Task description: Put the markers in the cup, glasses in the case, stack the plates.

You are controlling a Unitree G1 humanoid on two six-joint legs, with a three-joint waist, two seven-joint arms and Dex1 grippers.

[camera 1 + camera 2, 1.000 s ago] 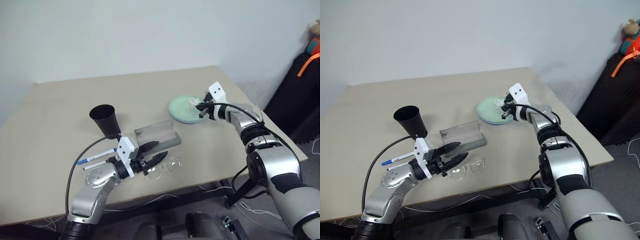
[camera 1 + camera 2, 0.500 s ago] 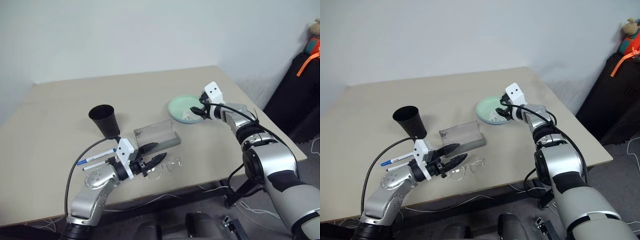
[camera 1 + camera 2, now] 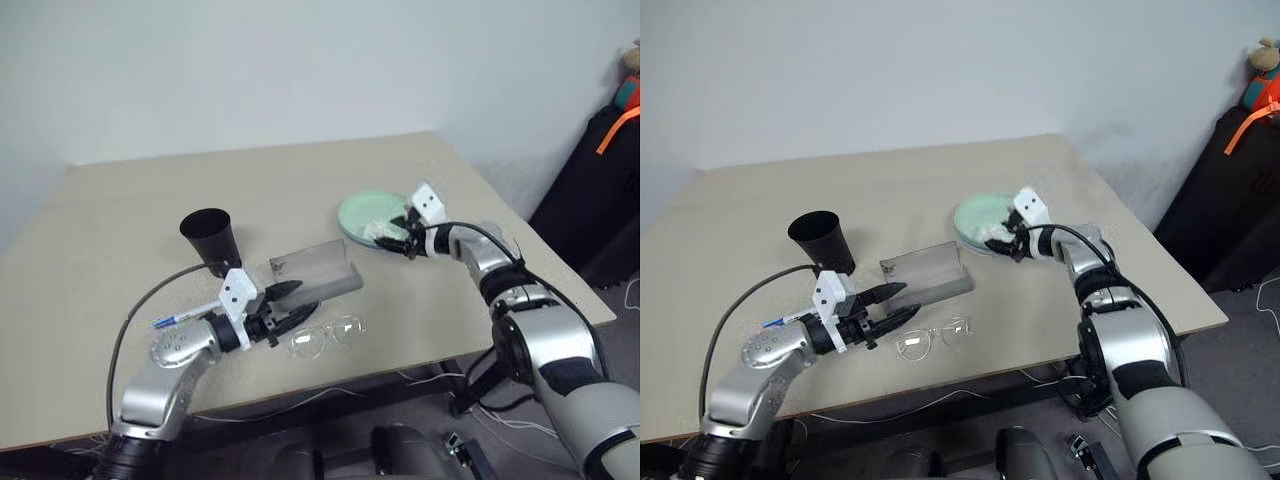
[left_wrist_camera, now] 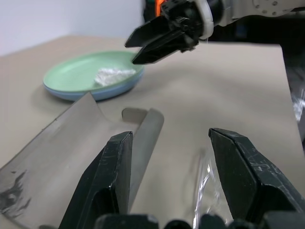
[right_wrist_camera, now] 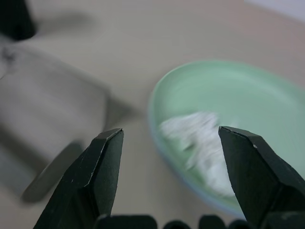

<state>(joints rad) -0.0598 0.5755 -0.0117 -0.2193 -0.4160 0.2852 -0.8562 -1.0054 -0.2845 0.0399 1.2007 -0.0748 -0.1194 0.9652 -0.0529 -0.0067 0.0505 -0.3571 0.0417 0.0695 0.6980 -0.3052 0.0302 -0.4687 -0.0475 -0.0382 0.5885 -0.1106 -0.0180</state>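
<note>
Soft, even light — right wrist view blurred.

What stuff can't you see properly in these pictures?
- Marker: in the eye views, the left arm covers most of it.
- Blue plate: the green plate stacked on it hides all but its rim.
- Glasses: in the left wrist view, cut off by the bottom edge.

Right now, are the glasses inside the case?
No. The glasses lie on the bare table in front of the open case, apart from it.
</note>
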